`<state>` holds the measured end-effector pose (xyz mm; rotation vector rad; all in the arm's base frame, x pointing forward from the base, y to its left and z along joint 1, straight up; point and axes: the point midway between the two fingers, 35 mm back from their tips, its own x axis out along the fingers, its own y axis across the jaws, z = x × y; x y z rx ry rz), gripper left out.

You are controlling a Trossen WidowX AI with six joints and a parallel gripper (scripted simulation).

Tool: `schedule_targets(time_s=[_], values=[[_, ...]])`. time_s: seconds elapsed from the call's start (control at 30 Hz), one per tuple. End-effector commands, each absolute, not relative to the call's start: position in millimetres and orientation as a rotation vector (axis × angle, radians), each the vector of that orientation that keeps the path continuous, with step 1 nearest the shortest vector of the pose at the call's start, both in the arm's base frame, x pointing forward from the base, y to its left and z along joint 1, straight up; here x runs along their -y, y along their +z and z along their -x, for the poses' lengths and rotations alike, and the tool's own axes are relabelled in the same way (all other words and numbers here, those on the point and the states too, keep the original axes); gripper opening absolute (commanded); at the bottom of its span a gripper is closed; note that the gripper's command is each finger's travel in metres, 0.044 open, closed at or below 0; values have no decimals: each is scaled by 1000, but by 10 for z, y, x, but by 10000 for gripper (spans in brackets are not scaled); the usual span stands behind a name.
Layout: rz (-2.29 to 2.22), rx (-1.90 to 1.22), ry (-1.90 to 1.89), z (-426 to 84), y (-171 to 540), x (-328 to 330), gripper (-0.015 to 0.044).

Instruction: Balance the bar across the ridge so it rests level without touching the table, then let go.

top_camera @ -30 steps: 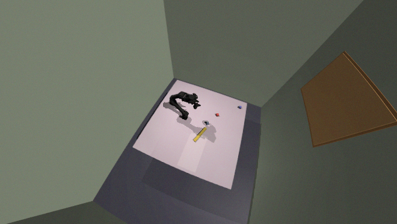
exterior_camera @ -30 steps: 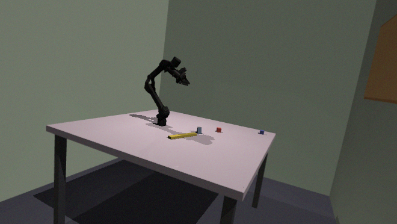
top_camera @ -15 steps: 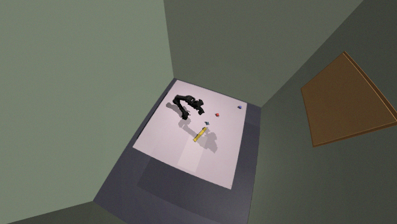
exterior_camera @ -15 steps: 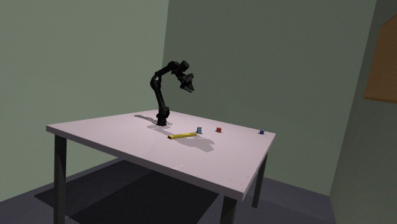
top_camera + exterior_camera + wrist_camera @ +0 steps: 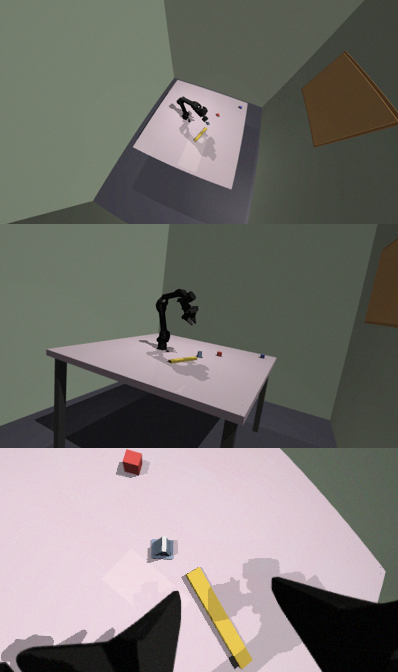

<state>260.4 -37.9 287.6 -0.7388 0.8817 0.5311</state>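
The yellow bar lies flat on the pale table. The small blue-grey ridge stands on the table just beyond one end of the bar, apart from it. My gripper is open and empty, high above the table, with its fingers pointing down at a slant. In the wrist view the bar shows between and below the two dark fingertips, well beneath them. No part of the bar rests on the ridge.
A red cube sits beyond the ridge. A blue cube sits near the table's far corner. The arm's shadow falls across the bar. A brown panel is at the right, away from the table.
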Motion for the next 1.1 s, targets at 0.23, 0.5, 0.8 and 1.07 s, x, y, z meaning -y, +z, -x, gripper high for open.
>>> schedule_targets(time_s=[0.23, 0.5, 0.8, 1.07], values=[[835, -1032, 590, -2823, 2441, 812, 315], [892, -1134, 660, -2904, 2102, 1123, 315], [940, -1239, 767, -2916, 1697, 1462, 315], [968, -1319, 884, -2860, 1323, 1743, 315]])
